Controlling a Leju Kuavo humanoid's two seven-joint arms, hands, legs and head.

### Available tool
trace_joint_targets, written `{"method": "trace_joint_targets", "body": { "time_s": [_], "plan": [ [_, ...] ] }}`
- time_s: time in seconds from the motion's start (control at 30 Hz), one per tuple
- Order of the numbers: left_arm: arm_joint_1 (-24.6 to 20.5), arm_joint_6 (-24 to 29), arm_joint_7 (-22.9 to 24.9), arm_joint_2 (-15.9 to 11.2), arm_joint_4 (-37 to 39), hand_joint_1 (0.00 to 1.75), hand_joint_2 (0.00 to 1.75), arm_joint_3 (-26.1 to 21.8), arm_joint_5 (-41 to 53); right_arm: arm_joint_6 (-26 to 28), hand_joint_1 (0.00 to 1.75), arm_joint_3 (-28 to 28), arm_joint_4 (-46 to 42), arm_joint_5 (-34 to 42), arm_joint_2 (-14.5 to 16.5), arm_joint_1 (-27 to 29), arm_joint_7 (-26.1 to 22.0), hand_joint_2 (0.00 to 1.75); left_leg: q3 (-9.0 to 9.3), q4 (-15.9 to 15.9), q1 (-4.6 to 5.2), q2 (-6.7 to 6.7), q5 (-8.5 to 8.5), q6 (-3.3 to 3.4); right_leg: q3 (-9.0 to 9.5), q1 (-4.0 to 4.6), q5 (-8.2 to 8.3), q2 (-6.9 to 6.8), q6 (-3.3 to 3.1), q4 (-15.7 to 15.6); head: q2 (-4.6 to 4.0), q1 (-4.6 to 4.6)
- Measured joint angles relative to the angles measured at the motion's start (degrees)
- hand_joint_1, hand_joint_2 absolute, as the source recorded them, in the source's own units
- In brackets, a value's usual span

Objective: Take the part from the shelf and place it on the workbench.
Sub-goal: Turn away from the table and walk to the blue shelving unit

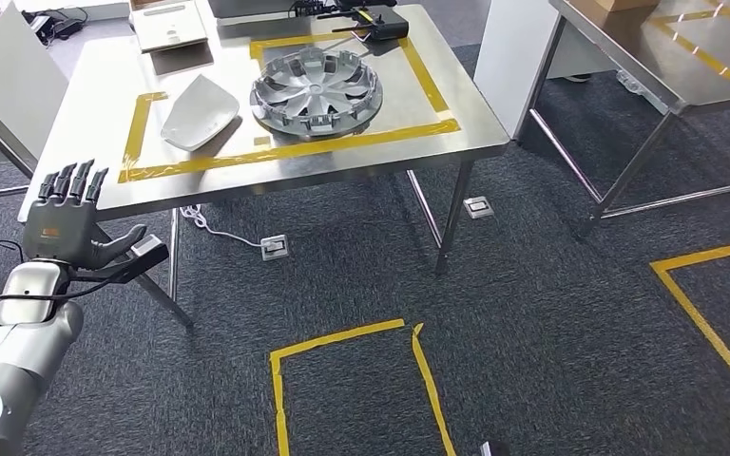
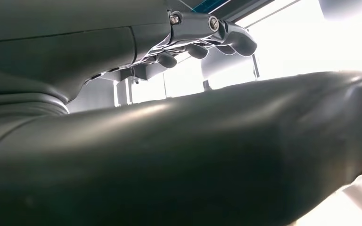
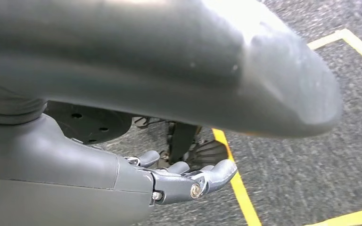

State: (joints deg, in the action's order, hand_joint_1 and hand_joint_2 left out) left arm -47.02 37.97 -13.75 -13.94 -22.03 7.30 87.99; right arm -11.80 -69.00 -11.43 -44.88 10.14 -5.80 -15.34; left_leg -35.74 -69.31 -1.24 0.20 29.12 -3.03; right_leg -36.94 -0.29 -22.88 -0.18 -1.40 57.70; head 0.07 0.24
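Observation:
A silver wheel cover (image 1: 316, 92) lies flat on the steel workbench (image 1: 380, 152), inside a yellow tape outline. A white curved shell part (image 1: 200, 112) lies just left of it, inside the same outline. My left hand (image 1: 68, 220) is raised below the bench's near left corner, fingers straight and apart, thumb out to the side, holding nothing. The left wrist view has its thick thumb (image 2: 193, 155) across the picture and its fingertips (image 2: 207, 42) beyond. My right hand (image 3: 184, 181) hangs over the grey carpet with fingers loosely extended and nothing in them.
A second steel table (image 1: 627, 57) stands at the right, past a white post (image 1: 518, 47). A flat beige box (image 1: 166, 24) and a black device (image 1: 380, 21) sit at the bench's far edge. Yellow tape squares (image 1: 352, 380) mark the carpet. Floor sockets (image 1: 274, 247) and a cable lie under the bench.

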Motion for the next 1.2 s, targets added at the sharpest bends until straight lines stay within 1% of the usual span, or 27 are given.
{"method": "trace_joint_targets", "body": {
  "time_s": [0.03, 0.07, 0.1, 0.13, 0.17, 0.2, 0.23, 0.27, 0.33, 0.37, 0.4, 0.43, 0.47, 0.5, 0.53, 0.57, 0.6, 0.63, 0.67, 0.7, 0.77, 0.8, 0.83, 0.9, 0.97, 1.07, 1.2],
  "plan": [
    [0.02, 0.0, 0.0, -0.02, -0.06, 0.0, 0.0, 0.0, -0.01, 0.0, 0.0, 0.0, 0.0, -0.02, -0.01, -0.01, 0.08, 0.0, 2.87, 4.06, 0.02, -0.07, -0.03, -0.07, -0.73, -0.03, 0.37, 0.0, 0.35, 0.4, 0.0, -0.04],
    [0.06, 0.0, 0.01, -0.05, -0.13, 0.0, 0.0, 0.0, -0.01, -0.01, 0.0, 0.0, 0.0, -0.05, -0.01, -0.01, 0.16, 0.0, 5.04, 7.38, 0.08, -0.15, 0.56, 0.13, -1.24, 0.01, 0.8, 0.01, 0.72, 0.68, 0.0, -0.06],
    [0.13, 0.0, 0.01, -0.07, -0.17, 0.0, 0.0, 0.0, -0.02, -0.01, 0.0, 0.0, 0.0, -0.07, -0.02, 0.01, 0.24, 0.0, 6.32, 9.61, 0.17, -0.25, 1.39, 0.44, -1.58, 0.12, 1.27, 0.03, 1.05, 0.83, 0.0, -0.09],
    [0.22, 0.0, 0.01, -0.08, -0.21, 0.0, 0.0, 0.0, -0.02, -0.02, 0.0, 0.0, 0.0, -0.09, -0.02, 0.05, 0.33, 0.0, 6.66, 10.4, 0.35, -0.33, 1.65, 0.96, -1.79, 0.19, 1.79, 0.06, 1.35, 0.81, 0.0, -0.1],
    [0.33, 0.0, 0.02, -0.07, -0.2, 0.0, 0.0, 0.0, -0.02, -0.02, 0.0, 0.0, 0.0, -0.1, -0.02, 0.14, 0.41, 0.0, 6.18, 10.35, 0.31, -0.3, 1.37, 1.57, -2.0, 0.2, 2.26, 0.09, 1.64, 0.71, 0.0, -0.09],
    [0.41, -0.01, 0.01, -0.04, -0.19, 0.0, 0.0, 0.0, -0.02, -0.02, 0.0, 0.0, 0.0, -0.1, -0.03, 0.2, 0.46, 0.0, 5.7, 10.29, 0.27, -0.23, 0.92, 2.1, -2.3, 0.13, 2.07, 0.1, 1.96, 0.87, 0.0, -0.09],
    [0.48, -0.04, 0.01, -0.01, -0.19, 0.0, 0.0, 0.0, -0.02, -0.02, 0.0, 0.0, 0.0, -0.11, -0.03, 0.26, 0.5, 0.0, 5.16, 10.25, 0.23, -0.15, 0.4, 2.65, -2.79, 0.03, 0.89, 0.11, 2.33, 1.79, 0.0, -0.03],
    [0.53, -0.11, 0.03, 0.03, -0.19, 0.0, 0.0, 0.0, -0.02, -0.02, 0.0, 0.0, 0.0, -0.13, -0.04, 0.3, 0.51, 0.0, 4.56, 10.26, 0.17, -0.08, -0.16, 3.11, -3.53, -0.04, -1.25, 0.12, 2.67, 3.8, 0.0, 0.03],
    [0.67, -0.51, 0.13, 0.03, -0.2, 0.0, 0.0, 0.0, -0.09, -0.02, 0.0, 0.0, 0.0, -0.16, -0.04, 0.29, 0.57, 0.0, 3.35, 10.24, 0.24, -0.05, -1.09, 3.58, -5.5, -0.09, -6.73, 0.13, 3.13, 10.93, 0.0, 0.15],
    [0.78, -1.15, 0.0, 0.04, -0.2, 0.0, 0.0, -0.07, -0.51, -0.02, 0.0, 0.0, 0.0, -0.17, -0.03, 0.28, 0.61, 0.0, 2.69, 10.22, 0.32, -0.05, -1.54, 3.69, -6.35, -0.09, -8.35, 0.13, 3.18, 14.72, 0.0, 0.17],
    [0.94, -2.03, -0.35, 0.06, -0.2, 0.0, 0.0, -0.27, -1.27, -0.02, 0.0, 0.0, 0.0, -0.17, -0.03, 0.28, 0.64, 0.0, 2.04, 10.22, 0.44, -0.06, -1.98, 3.77, -6.68, -0.06, -8.67, 0.13, 3.11, 17.35, 0.0, 0.17],
    [1.17, -3.22, -0.87, 0.1, -0.2, 0.0, 0.0, -0.63, -2.65, -0.02, 0.0, 0.0, 0.0, -0.17, -0.02, 0.28, 0.66, 0.0, 1.4, 10.22, 0.59, -0.06, -2.46, 3.81, -6.14, 0.03, -7.82, 0.15, 2.87, 18.08, 0.0, 0.2],
    [1.47, -4.72, -1.5, 0.16, -0.21, 0.0, 0.0, -1.34, -4.78, -0.01, 0.0, 0.0, 0.0, -0.16, -0.02, 0.28, 0.67, 0.0, 0.85, 10.21, 0.75, -0.07, -2.92, 3.8, -4.57, 0.2, -6.3, 0.17, 2.45, 16.66, 0.0, 0.23],
    [1.87, -6.38, -1.98, 0.27, -0.21, 0.0, 0.0, -2.41, -7.64, 0.05, 0.0, 0.0, 0.0, -0.11, -0.03, 0.25, 0.67, 0.0, 0.43, 10.21, 0.88, -0.07, -3.31, 3.75, -2.04, 0.47, -4.88, 0.24, 1.82, 13.35, 0.0, 0.27],
    [2.47, -8.13, -2.38, 0.44, -0.22, 0.0, 0.0, -4.01, -11.31, 0.17, 0.0, -0.01, 0.0, -0.07, -0.05, 0.19, 0.68, 0.0, 0.13, 10.24, 1.01, 0.01, -3.63, 3.63, 0.96, 0.75, -4.51, 0.28, 1.02, 9.11, 0.0, 0.29],
    [3.27, -9.87, -2.86, 0.68, -0.21, 0.0, 0.0, -6.06, -15.58, 0.32, 0.0, -0.01, 0.0, 0.0, -0.04, 0.15, 0.7, 0.0, -0.01, 10.29, 1.03, 0.16, -3.9, 3.43, 3.58, 1.01, -4.72, 0.3, 0.45, 5.16, 0.0, 0.32],
    [4.27, -11.42, -3.46, 0.98, -0.16, 0.0, 0.0, -8.39, -20.0, 0.52, 0.0, -0.02, 0.0, 0.07, -0.02, 0.13, 0.72, 0.0, -0.05, 10.37, 0.98, 0.35, -4.15, 3.16, 5.39, 1.23, -5.31, 0.33, 0.03, 2.27, 0.0, 0.32],
    [5.51, -12.69, -4.47, 1.45, -0.11, 0.0, 0.0, -11.01, -24.62, 0.75, 0.0, -0.04, 0.0, 0.11, 0.01, 0.14, 0.8, 0.0, -0.06, 10.54, 0.91, 0.55, -4.42, 2.82, 6.24, 1.39, -5.95, 0.33, -0.19, 0.69, 0.0, 0.33],
    [6.94, -13.89, -6.01, 2.02, -0.07, 0.0, 0.44, -13.69, -29.48, 0.97, 0.0, -0.05, 0.0, 0.16, 0.05, 0.18, 0.91, 0.0, 0.08, 10.9, 0.83, 0.69, -4.77, 2.49, 6.42, 1.49, -5.91, 0.35, -0.2, -0.07, 0.0, 0.35],
    [8.57, -15.07, -8.05, 2.7, -0.08, 0.0, 0.87, -16.53, -34.54, 1.23, 0.0, -0.08, 0.0, 0.22, 0.12, 0.25, 1.05, 0.0, 0.33, 11.32, 0.93, 0.78, -4.86, 2.48, 6.56, 1.44, -5.68, 0.39, 0.02, -0.65, 0.0, 0.35],
    [12.16, -17.73, -13.05, 4.5, -0.14, 0.0, 1.75, -23.02, -45.7, 1.71, 0.0, -0.13, 0.0, 0.4, 0.27, 0.35, 1.44, 0.0, 0.81, 12.44, 1.23, 0.77, -5.29, 3.32, 6.87, 1.18, -5.03, 0.43, 0.65, -1.74, 0.0, 0.15],
    [14.01, -19.25, -15.05, 5.54, -0.15, 0.0, 1.75, -26.58, -51.07, 1.94, 0.0, -0.16, 0.01, 0.48, 0.37, 0.43, 1.58, 0.0, 0.97, 12.77, 1.34, 0.76, -5.37, 3.57, 6.97, 1.07, -4.85, 0.45, 0.9, -2.01, 0.0, 0.01],
    [15.81, -20.94, -16.47, 6.67, -0.13, 0.0, 1.75, -30.29, -56.16, 2.14, 0.0, -0.21, 0.01, 0.51, 0.43, 0.5, 1.69, 0.0, 1.0, 13.01, 1.33, 0.71, -5.69, 3.57, 6.91, 1.07, -4.76, 0.45, 0.82, -1.99, 0.0, -0.1],
    [19.38, -24.25, -17.54, 8.87, 0.01, 0.0, 1.75, -37.25, -64.02, 2.43, 0.0, -0.32, 0.02, 0.39, 0.55, 0.73, 1.75, 0.0, 1.03, 13.07, 1.27, 0.7, -5.95, 2.83, 6.73, 1.12, -4.72, 0.44, 0.53, -1.77, 0.0, -0.16],
    [22.45, -26.29, -17.84, 10.65, 0.23, 0.0, 1.75, -42.76, -67.91, 2.6, 0.0, -0.4, 0.01, 0.18, 0.61, 0.87, 1.76, 0.0, 0.95, 13.07, 1.17, 0.63, -6.18, 2.52, 6.56, 1.22, -4.68, 0.43, 0.41, -1.64, 0.0, -0.16],
    [24.96, -27.55, -17.25, 12.21, 0.56, 0.0, 1.75, -47.65, -69.7, 2.83, 0.0, -0.45, 0.01, -0.02, 0.62, 0.88, 1.77, 0.0, 0.76, 13.07, 1.01, 0.41, -6.37, 2.23, 6.43, 1.4, -4.63, 0.31, 0.29, -1.57, 0.0, -0.14],
    [27.28, -33.24, -11.61, 13.7, 1.66, 0.0, 1.75, -52.06, -74.67, 3.01, 0.0, -0.47, 0.01, -0.23, 0.62, 0.87, 2.08, 0.0, 0.72, 13.07, 1.01, 0.27, -6.41, 2.16, 6.48, 1.4, -4.6, 0.26, 0.23, -1.54, 0.0, -0.14]
  ]
}}
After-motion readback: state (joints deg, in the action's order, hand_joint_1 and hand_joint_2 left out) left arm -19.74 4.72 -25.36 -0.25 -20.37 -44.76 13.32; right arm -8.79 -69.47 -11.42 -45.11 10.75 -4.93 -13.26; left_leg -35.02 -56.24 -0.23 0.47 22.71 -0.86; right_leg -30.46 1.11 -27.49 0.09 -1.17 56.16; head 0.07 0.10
